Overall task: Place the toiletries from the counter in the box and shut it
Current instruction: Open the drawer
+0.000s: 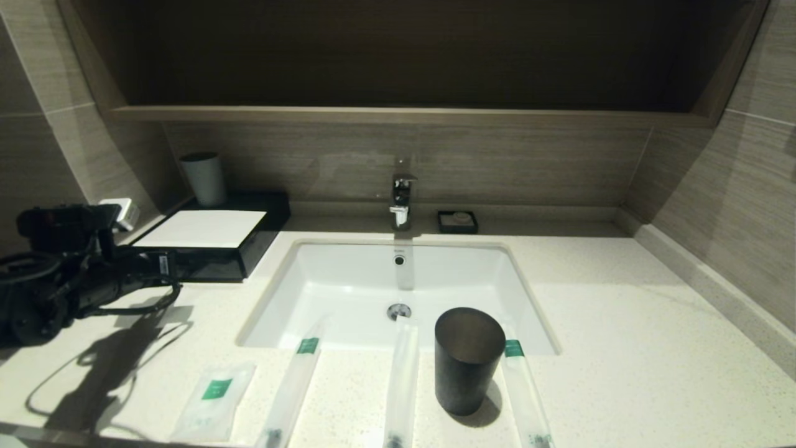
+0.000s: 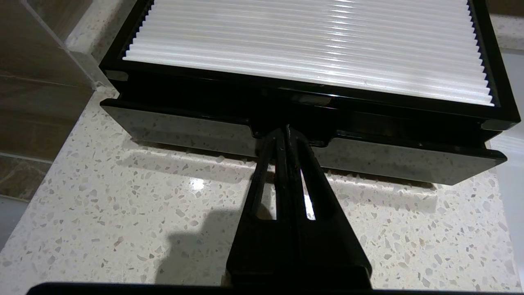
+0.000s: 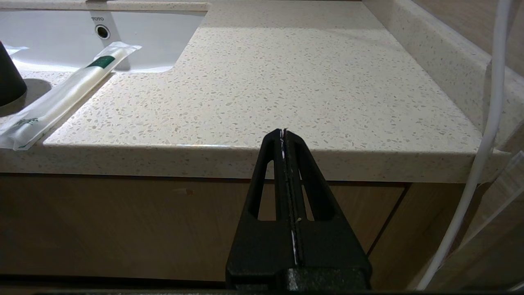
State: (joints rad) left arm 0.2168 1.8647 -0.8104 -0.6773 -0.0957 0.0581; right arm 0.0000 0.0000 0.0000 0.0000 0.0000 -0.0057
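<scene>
Here the left gripper (image 2: pixel 286 133), jaws pressed together, is set at the notch in the drawer front (image 2: pixel 184 131) of the box (image 1: pixel 211 239), seemingly to hook it open. Four sachets (image 1: pixel 292 392) are left by the sink (image 1: pixel 348 292). The right gripper (image 3: pixel 284 135) is parked closed below the counter (image 3: pixel 307 90)

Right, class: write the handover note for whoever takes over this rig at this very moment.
Left gripper: shut, tips at the notch in the middle of the drawer front of the black box; the drawer stands slightly out.
Right gripper: shut, holding nothing, parked below the counter edge.
Toiletries: three long sachets at the sink's front rim, beside the dark cup; the short flat sachet front left.
Done: nothing packed.
Left: open the drawer, load all four sachets, close it.
</scene>
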